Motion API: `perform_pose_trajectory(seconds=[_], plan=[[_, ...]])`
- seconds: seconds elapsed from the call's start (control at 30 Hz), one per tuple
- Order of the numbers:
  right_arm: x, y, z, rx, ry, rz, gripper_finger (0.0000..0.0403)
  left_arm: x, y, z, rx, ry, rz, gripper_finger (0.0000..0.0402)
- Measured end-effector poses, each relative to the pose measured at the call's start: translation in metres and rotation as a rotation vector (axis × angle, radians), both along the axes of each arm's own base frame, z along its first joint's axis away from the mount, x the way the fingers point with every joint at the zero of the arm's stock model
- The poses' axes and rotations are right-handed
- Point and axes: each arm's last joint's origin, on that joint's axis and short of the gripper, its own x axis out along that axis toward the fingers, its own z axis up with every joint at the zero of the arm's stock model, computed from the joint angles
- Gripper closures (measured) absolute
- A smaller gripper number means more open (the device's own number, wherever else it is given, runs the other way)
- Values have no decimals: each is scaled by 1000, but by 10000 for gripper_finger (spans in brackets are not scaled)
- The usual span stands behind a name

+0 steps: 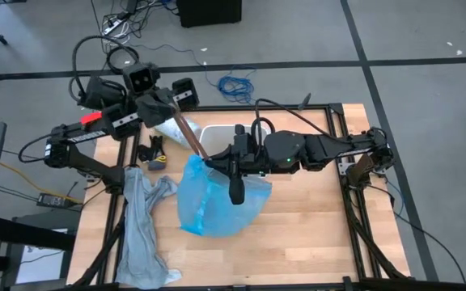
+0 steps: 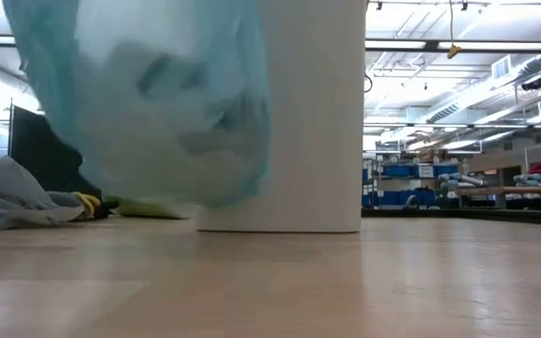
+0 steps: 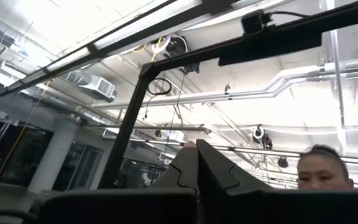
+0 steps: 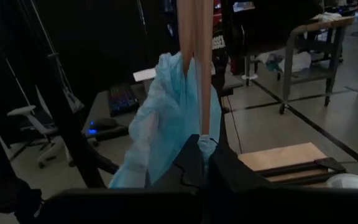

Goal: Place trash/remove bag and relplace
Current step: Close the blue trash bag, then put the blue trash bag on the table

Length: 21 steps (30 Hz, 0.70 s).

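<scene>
High view: one blue bag [image 1: 217,202] pinched in right tool [image 1: 213,164]; left tool [image 1: 158,105] closed, empty.

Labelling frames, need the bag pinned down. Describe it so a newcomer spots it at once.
Start at the wooden table in the high view and go to its middle, beside the white bin. The thin translucent light-blue plastic bag hangs there from the right claw. Unlike the limp grey sheet lying flat to its left, it is blue and lifted.
</scene>
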Motion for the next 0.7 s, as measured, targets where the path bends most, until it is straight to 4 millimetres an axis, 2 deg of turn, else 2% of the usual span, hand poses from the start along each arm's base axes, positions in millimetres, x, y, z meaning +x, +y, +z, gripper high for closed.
perform_pose_trajectory(seconds=[0.27,0.33,0.5,0.7], plan=[[3,-3,-1,-88,-20,-44,387,-16,5,21,4,-66,54,396],[-1,-7,8,-144,-67,-92,373,-19,5,22,-1,-72,61,396],[-33,-25,43,-195,-165,-240,335,-21,4,23,24,-72,47,396],[-74,-36,78,-197,-281,-246,297,-18,10,20,45,-47,63,396]])
